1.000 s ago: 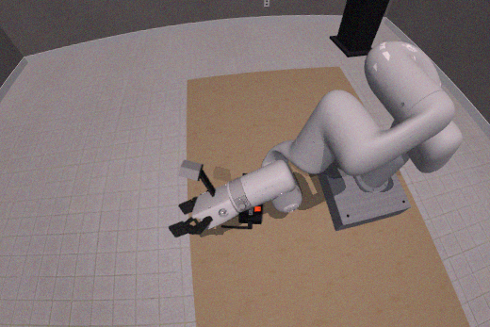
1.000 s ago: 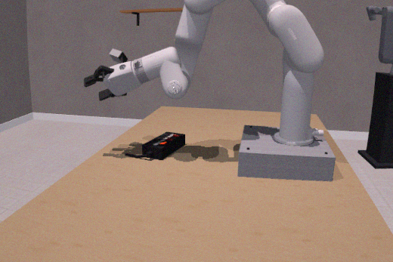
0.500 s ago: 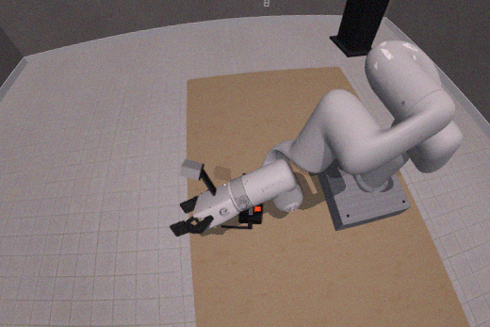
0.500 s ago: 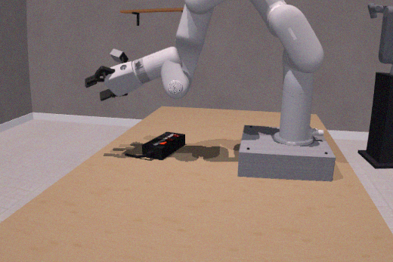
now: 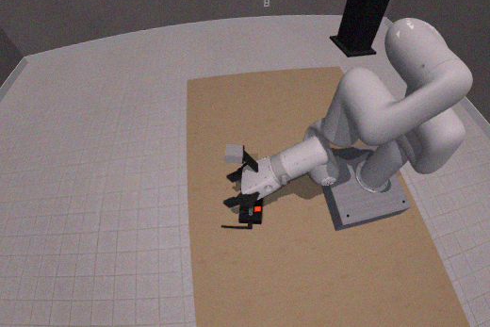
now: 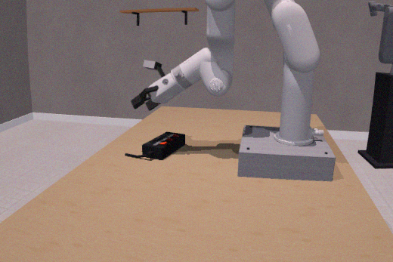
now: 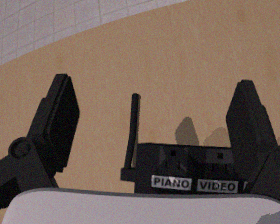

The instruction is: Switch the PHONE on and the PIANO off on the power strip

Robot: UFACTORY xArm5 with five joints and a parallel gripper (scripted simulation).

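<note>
The black power strip (image 6: 164,145) lies flat on the tan table, right way up, with a short cable stub at its left end. It also shows in the top view (image 5: 251,212), partly under my wrist, with one red lit switch (image 5: 257,208) visible. In the wrist view the strip (image 7: 187,169) sits low between my fingers, showing white labels PIANO (image 7: 171,181) and VIDEO (image 7: 217,185); the PHONE label is hidden. My gripper (image 6: 143,99) is open and empty, held in the air above the strip's far end. It also shows in the top view (image 5: 233,188) and the wrist view (image 7: 151,129).
The arm's grey base block (image 6: 286,156) stands on the table right of the strip. A black pedestal (image 5: 362,13) stands on the floor behind the table. A small wooden shelf (image 6: 159,10) hangs on the back wall.
</note>
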